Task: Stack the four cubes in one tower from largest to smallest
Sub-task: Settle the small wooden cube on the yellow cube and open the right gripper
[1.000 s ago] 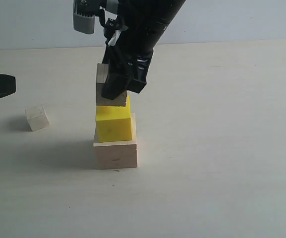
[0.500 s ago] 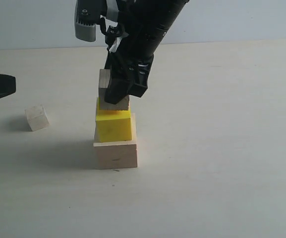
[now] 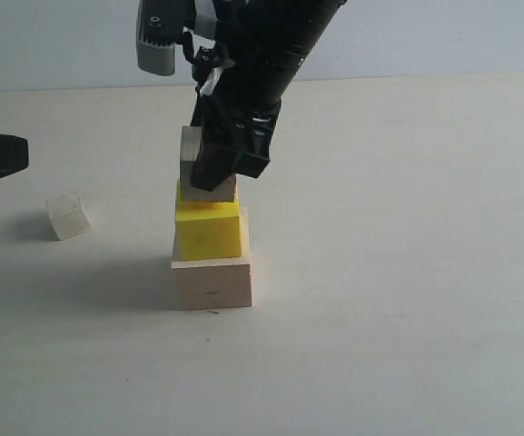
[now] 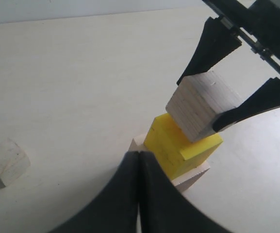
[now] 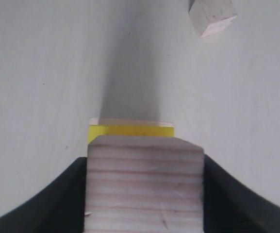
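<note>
Black right hand (image 3: 209,169), grey wrist camera (image 3: 156,38)

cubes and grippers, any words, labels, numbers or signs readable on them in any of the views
None can be read in any view.
The large pale cube, yellow cube, grained cube and small whitish cube show only bare wood or plain colour.
The right gripper is plain black, without markings.

The worktop (image 3: 407,272) is a flat, matte surface of pale cream colour, and it fills most of the exterior view. A plain, light blue-grey wall (image 3: 443,36) stands behind its far edge. Lighting is diffuse, and shadows on the worktop are soft-edged and extend toward the left of that view.
</note>
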Tool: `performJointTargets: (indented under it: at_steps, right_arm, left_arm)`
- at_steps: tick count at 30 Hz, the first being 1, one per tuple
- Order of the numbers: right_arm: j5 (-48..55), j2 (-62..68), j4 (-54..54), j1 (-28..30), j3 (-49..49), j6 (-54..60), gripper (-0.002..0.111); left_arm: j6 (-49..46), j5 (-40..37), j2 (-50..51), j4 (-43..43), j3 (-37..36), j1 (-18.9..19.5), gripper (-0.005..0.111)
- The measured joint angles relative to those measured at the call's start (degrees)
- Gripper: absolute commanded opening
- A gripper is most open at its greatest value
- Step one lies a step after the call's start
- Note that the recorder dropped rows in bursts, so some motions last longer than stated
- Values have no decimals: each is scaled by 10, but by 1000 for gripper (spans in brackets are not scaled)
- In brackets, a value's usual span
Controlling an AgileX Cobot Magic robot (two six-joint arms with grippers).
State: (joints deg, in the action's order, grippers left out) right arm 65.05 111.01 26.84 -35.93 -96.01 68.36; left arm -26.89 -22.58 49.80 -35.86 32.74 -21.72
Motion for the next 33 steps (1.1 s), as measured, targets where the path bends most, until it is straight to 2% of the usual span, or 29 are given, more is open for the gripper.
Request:
performJointTargets:
  at_steps: [6, 8, 21, 29, 33]
  right_arm:
    - [-2, 0, 17, 0, 0, 1, 72]
    - [-2, 0, 22, 0, 0, 0, 75]
    - [-4, 0, 23, 0, 0, 0, 75]
    - [-4, 0, -40, 0, 0, -58, 74]
    - [-4, 0, -32, 0, 0, -65, 72]
  left_arm:
    - [0, 0, 0, 0, 0, 0, 0]
    - [0, 0, 0, 0, 0, 0, 0]
    - [0, 0, 0, 6, 0, 0, 0]
    - [0, 0, 0, 6, 0, 0, 0]
    - [0, 0, 0, 6, 0, 0, 0]
